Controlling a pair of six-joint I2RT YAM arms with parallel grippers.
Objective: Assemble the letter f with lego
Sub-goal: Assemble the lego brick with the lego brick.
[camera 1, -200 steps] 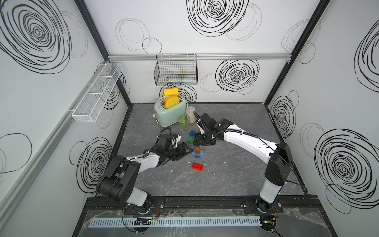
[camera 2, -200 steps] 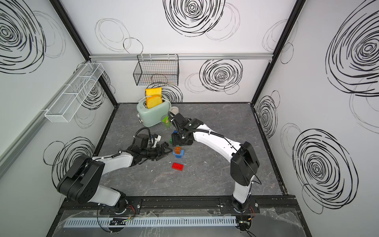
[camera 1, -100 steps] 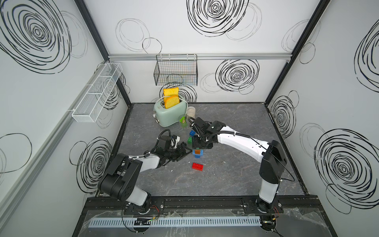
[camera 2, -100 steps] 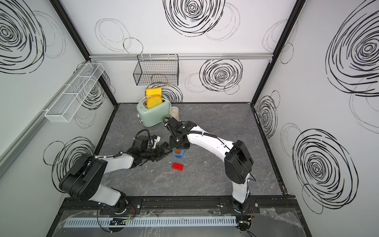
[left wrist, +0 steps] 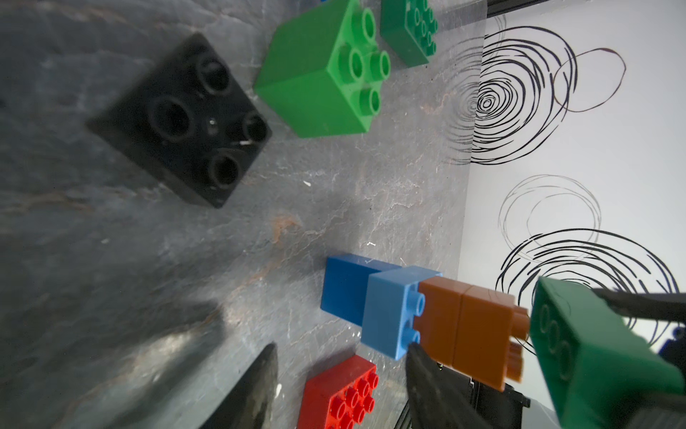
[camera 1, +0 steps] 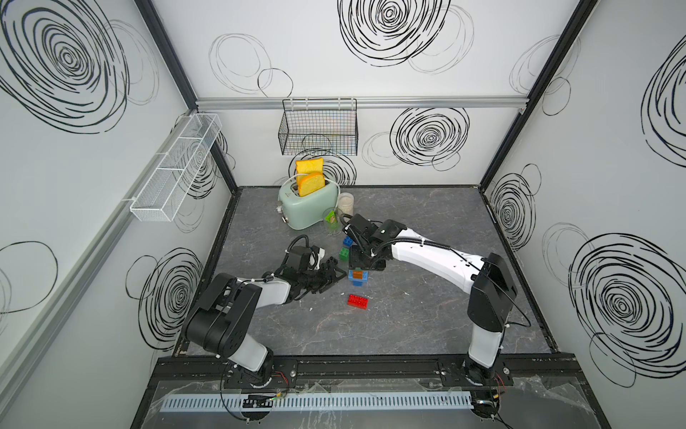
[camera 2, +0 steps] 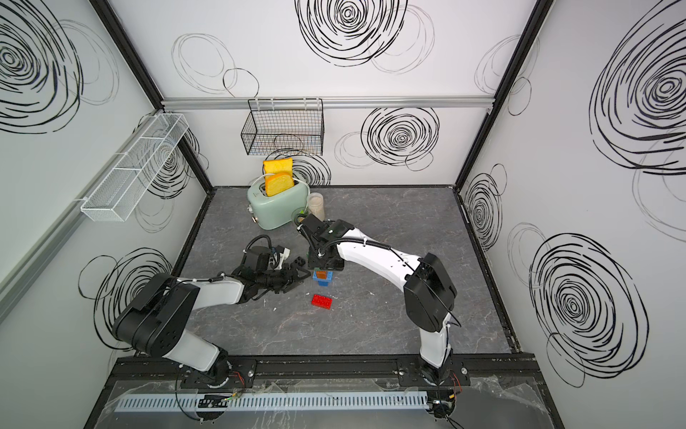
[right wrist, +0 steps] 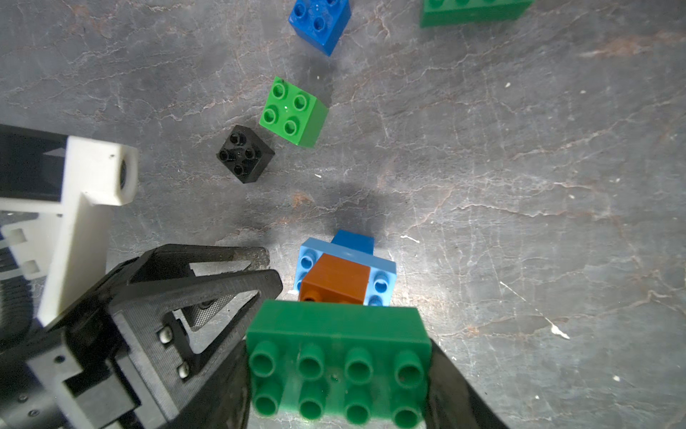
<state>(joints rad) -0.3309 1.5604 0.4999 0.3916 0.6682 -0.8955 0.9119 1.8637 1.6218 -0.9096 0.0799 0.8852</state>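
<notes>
Green studded oblong brick (right wrist: 337, 334): clamped in right gripper (right wrist: 339, 386) | left gripper (right wrist: 266, 269): jaws apart beside orange-blue stack (right wrist: 336, 276)

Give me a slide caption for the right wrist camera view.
Right claw holds a dark green brick over the orange-topped blue stack, left claw open alongside.

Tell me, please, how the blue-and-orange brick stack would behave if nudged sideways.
The stack would probably tip before sliding: it stands tall on a single narrow blue brick, and the wider light blue brick overhangs it. It would likely move as one rigid piece, since the joints look fully seated.
</notes>
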